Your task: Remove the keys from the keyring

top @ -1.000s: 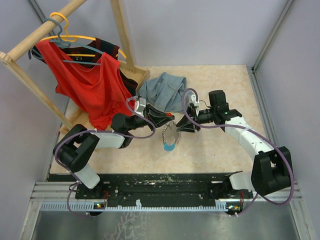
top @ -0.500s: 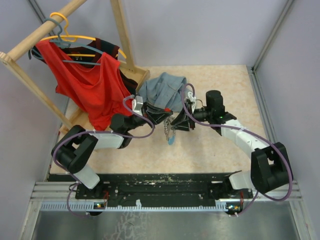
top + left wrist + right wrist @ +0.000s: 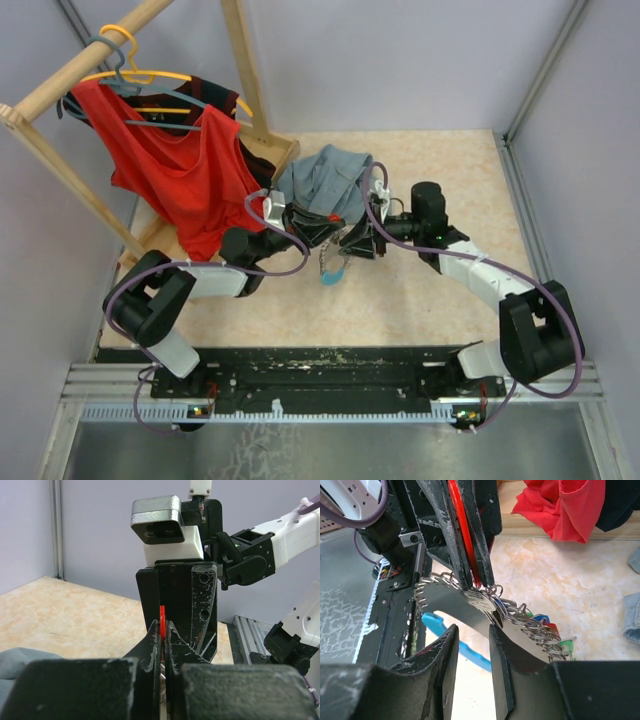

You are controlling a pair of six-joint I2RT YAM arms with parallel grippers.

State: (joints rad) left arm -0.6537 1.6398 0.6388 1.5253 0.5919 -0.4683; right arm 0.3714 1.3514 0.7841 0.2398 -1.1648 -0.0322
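My left gripper [image 3: 318, 232] [image 3: 163, 630] is shut on the thin red head of a key [image 3: 162, 617] [image 3: 462, 535], held above the table. Its silver blade [image 3: 482, 602] points down to the keyring [image 3: 333, 270]. The keyring is a grey band [image 3: 445, 602] joined to a light blue part [image 3: 455, 642], and it dangles with its chain [image 3: 530, 625] under that key. More keys with blue [image 3: 541, 618], red [image 3: 551, 627] and green [image 3: 567, 642] heads hang along the chain. My right gripper [image 3: 352, 243] [image 3: 472, 630] faces the left one, open, its fingertips just below the grey band with nothing in the gap.
A grey-blue garment [image 3: 325, 180] lies on the table right behind both grippers. A wooden rack [image 3: 60, 85] with a red garment [image 3: 175, 165] on hangers stands at the far left. The black base rail [image 3: 330, 365] runs along the near edge.
My right gripper has moved left, close up to the left gripper. The keyring has risen and bunched up beneath them; it hung lower and longer before.
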